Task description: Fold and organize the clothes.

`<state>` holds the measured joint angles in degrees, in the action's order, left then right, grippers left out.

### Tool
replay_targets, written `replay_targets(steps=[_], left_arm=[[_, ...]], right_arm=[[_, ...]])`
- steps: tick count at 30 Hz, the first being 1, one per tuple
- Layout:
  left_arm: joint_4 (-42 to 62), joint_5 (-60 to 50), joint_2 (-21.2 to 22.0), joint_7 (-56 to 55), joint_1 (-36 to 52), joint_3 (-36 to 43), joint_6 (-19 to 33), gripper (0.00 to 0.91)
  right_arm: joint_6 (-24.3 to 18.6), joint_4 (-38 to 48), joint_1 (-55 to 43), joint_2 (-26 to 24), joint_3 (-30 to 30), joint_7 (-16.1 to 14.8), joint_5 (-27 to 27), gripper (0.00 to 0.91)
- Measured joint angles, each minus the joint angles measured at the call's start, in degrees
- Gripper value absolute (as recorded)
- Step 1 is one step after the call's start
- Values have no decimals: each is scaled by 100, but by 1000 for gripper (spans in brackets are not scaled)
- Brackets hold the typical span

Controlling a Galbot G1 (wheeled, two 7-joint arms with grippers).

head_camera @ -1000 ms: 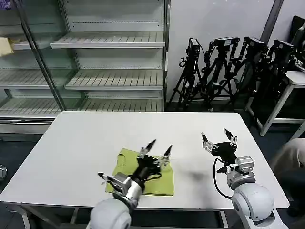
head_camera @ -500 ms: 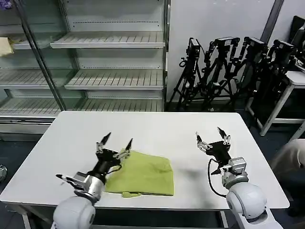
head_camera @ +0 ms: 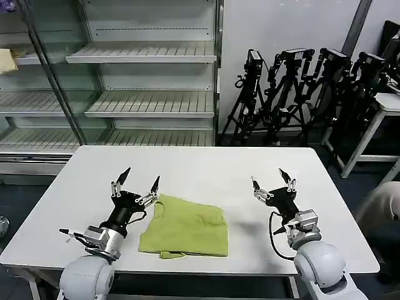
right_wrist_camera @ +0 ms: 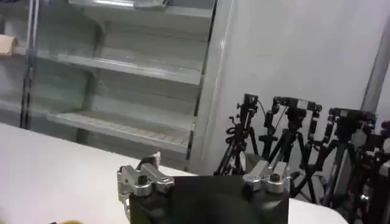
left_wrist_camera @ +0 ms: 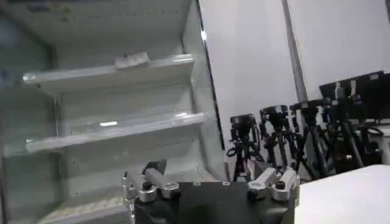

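My left tool (head_camera: 135, 185), released, hovers just left of the folded T-shirt (head_camera: 186, 226) on the bench (head_camera: 206, 164); my right tool (head_camera: 270, 184), released, waits farther off.

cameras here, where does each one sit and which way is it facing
Head view: sits high on the robot, looking forward and down at the white table, the folded T-shirt, both arms, the left tool and right tool, both open.
Left wrist view: on the left arm, aimed level across the room at the metal shelves; its own tool base fills the lower edge.
Right wrist view: on the right arm, aimed likewise; its own tool base shows.
Shared: all three show the shelves and the tripods.
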<state>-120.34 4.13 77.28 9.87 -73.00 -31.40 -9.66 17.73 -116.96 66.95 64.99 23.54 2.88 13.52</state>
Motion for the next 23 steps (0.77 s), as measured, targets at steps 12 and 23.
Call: replay_targets(steps=[12,23], left_arm=[[199,-24,-385,19,-34,-323,351,907],[291,145,-893,-42,-284,-589,580,907]], right_arm=[[-132,-88,109,211,120,-95,-379,907],[-306,-7,75,578,197,-267,-917,907]])
